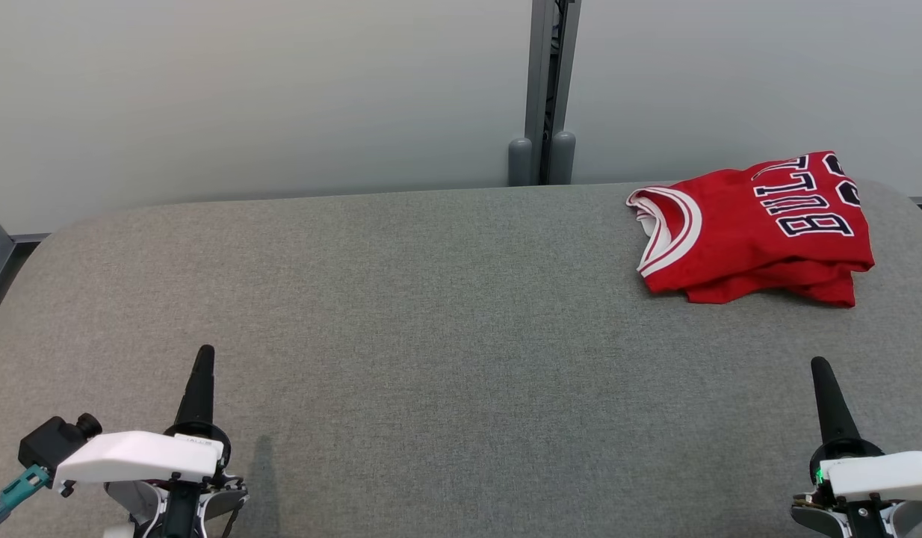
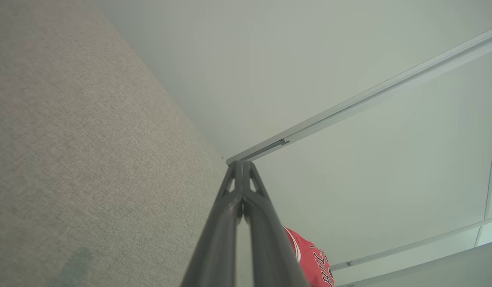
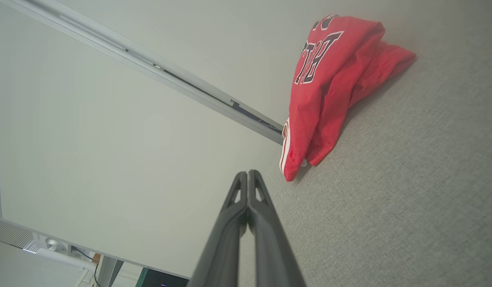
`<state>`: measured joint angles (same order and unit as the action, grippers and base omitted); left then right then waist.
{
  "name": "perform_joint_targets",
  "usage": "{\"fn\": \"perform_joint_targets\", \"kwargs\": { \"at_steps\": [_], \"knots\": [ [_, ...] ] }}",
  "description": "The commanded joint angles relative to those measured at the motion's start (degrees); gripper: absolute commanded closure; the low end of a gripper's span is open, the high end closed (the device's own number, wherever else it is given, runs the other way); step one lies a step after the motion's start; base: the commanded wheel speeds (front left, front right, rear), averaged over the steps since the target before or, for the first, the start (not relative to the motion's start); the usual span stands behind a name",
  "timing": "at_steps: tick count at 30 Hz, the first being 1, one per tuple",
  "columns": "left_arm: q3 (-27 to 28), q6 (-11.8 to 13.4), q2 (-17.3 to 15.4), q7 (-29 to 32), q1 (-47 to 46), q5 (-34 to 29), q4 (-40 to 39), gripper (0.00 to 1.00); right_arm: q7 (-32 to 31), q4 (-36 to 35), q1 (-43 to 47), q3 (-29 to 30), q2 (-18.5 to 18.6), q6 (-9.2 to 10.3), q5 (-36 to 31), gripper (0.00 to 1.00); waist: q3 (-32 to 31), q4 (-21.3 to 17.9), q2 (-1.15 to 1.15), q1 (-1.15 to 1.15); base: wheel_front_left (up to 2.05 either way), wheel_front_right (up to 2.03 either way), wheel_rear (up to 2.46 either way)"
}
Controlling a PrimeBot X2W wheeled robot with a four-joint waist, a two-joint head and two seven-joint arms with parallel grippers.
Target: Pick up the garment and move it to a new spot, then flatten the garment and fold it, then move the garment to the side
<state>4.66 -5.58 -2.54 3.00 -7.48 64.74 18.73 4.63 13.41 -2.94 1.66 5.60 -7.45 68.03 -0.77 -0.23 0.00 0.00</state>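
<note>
Currently I see red jersey (image 1: 752, 228) lying folded at far right of grey table (image 1: 431, 314), close to far edge, collar toward left. Left gripper (image 1: 205, 351) sits at near left, jaws pressed together, holding nothing, well apart from jersey. Right gripper (image 1: 820, 364) sits at near right, jaws likewise pressed together, empty, nearer jersey but not touching. Pale wall (image 1: 244, 90) behind table.

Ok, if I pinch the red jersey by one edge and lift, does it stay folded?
Probably not: the red jersey lies in soft, sagging layers, so it would likely droop and unfold. It looks thin and light. Pushed, it may bunch on the textured grey surface.
</note>
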Motion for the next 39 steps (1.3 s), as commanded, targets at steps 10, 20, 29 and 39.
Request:
{"fn": "perform_joint_targets", "kwargs": {
  "at_steps": [10,20,29,39],
  "knots": [
    [0.9,-0.8,-0.3,2.0,-3.4,6.1,0.9,1.00,-1.2,-0.7,-1.4,1.3,-0.4,-0.06,5.7,1.00,0.1,0.0,0.00,0.00,0.00,0.00,0.00],
    [1.4,-1.1,-0.4,3.8,-4.8,10.9,2.0,1.00,-2.3,-0.7,-1.7,2.2,-0.8,-0.07,10.2,1.00,0.3,0.1,0.00,0.00,0.00,0.00,0.00],
    [1.7,-1.3,-0.4,5.1,-5.9,14.5,2.8,1.00,-3.0,-0.7,-1.9,2.8,-1.3,-0.07,13.5,1.00,0.4,0.1,0.00,0.00,0.00,0.00,0.00],
    [2.2,-1.6,-0.4,6.7,-7.2,19.1,3.9,1.00,-3.9,-0.7,-2.3,3.5,-1.9,-0.08,17.8,1.00,0.6,0.1,0.00,0.00,0.00,0.00,0.00]
  ]
}}
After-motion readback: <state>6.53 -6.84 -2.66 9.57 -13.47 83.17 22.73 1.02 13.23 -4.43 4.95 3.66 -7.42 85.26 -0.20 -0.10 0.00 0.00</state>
